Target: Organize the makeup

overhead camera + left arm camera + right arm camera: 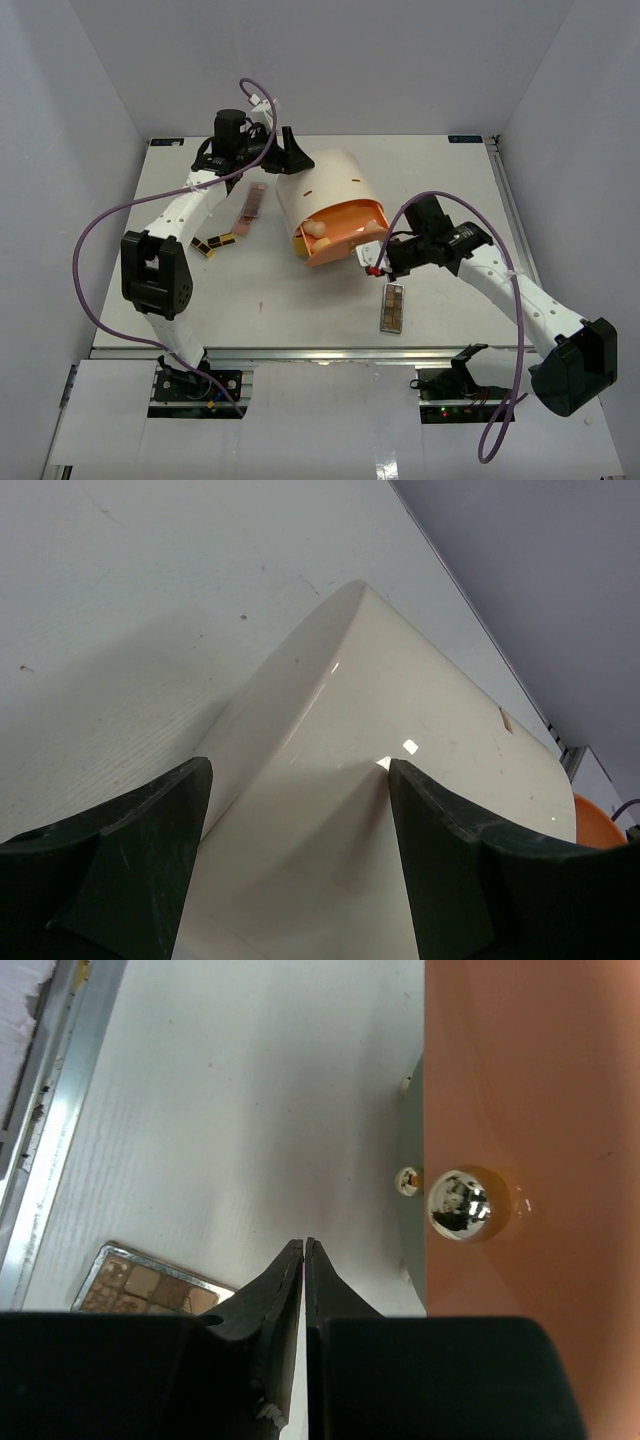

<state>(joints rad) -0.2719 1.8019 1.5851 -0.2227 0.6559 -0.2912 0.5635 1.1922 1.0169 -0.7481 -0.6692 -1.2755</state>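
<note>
While left pincer (290, 155), apart, straddles the cylinder (330, 180), right pincer (372, 265), together, faces the open drawer (345, 225); the palette (392, 307) at its six o'clock likely goes next.

The brown eyeshadow palette (392, 307) lies flat on the counter (300, 310) near the front, shades facing up. Well off to the left, the pink palette (252, 207) lies flat at a slant. Just beside it sit a gold-and-black bar (227, 240) and a second bar (201, 247), close together. A beige sponge (316, 229) rests inside the pulled-out orange drawer (350, 245).
</note>
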